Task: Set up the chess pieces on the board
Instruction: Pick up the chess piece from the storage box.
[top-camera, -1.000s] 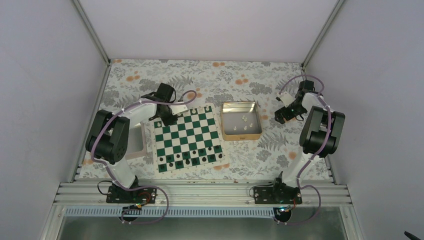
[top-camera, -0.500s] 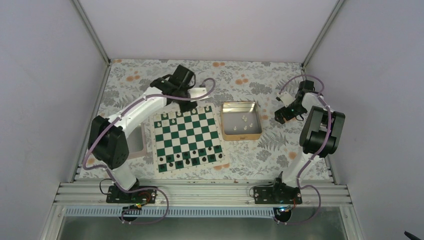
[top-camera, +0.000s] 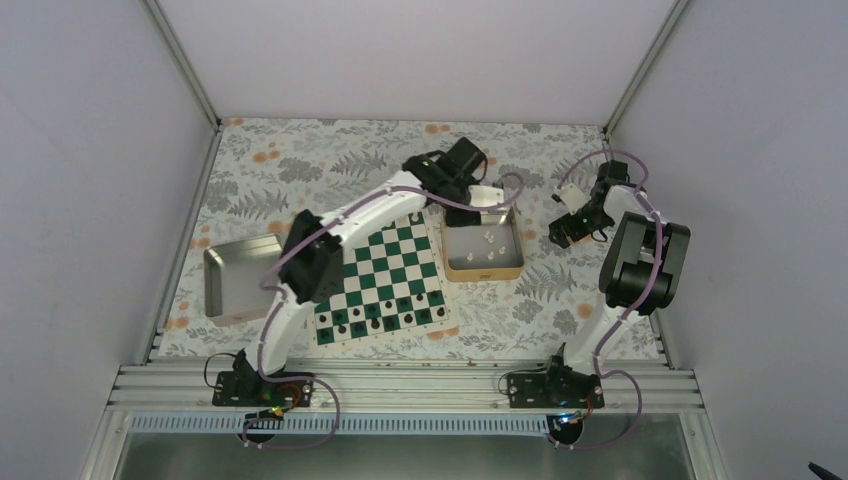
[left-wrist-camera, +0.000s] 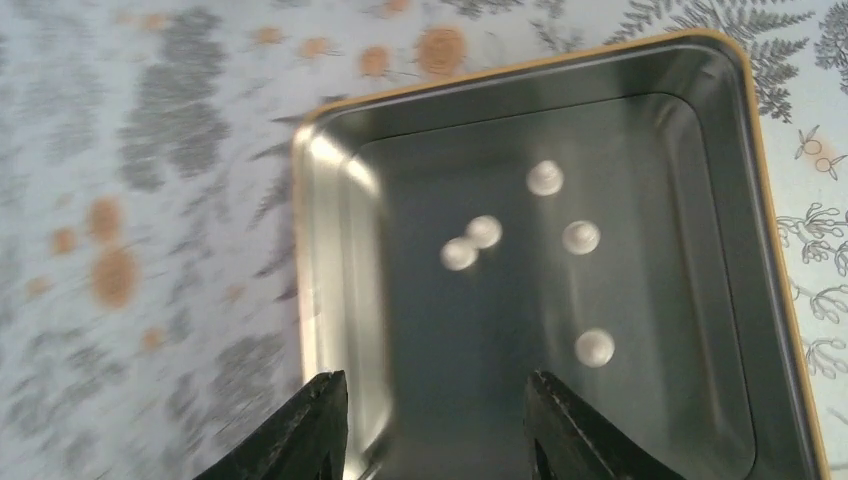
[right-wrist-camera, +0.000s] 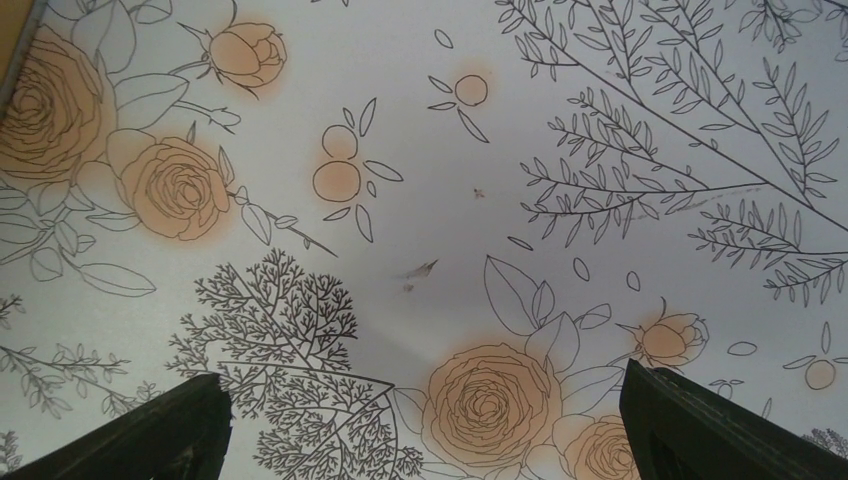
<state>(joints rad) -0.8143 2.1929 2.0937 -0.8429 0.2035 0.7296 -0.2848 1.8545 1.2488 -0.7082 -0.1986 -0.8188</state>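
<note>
The green-and-white board (top-camera: 385, 270) lies at the table's middle, and my left arm crosses its far rows. Dark pieces (top-camera: 372, 318) fill its near rows. Several white chess pieces (top-camera: 488, 238) lie loose in the tan tin (top-camera: 483, 274) to the right of the board. From the left wrist they show as pale round tops (left-wrist-camera: 580, 238) on the tin's shiny floor. My left gripper (left-wrist-camera: 435, 410) hangs open above the tin's inside, by its wall (left-wrist-camera: 305, 230), with nothing between the fingers. My right gripper (top-camera: 565, 232) is open and empty above the floral cloth (right-wrist-camera: 430, 200), right of the tin.
A grey tray (top-camera: 215, 290) sits left of the board. The enclosure's walls close in the table on the left, right and far sides. The right arm's elbow (top-camera: 645, 262) stands folded near the right wall.
My left arm has swung right from the board's far left corner to above the tin. Its jaws have opened wider. The grey tray is uncovered. The right arm has not moved.
</note>
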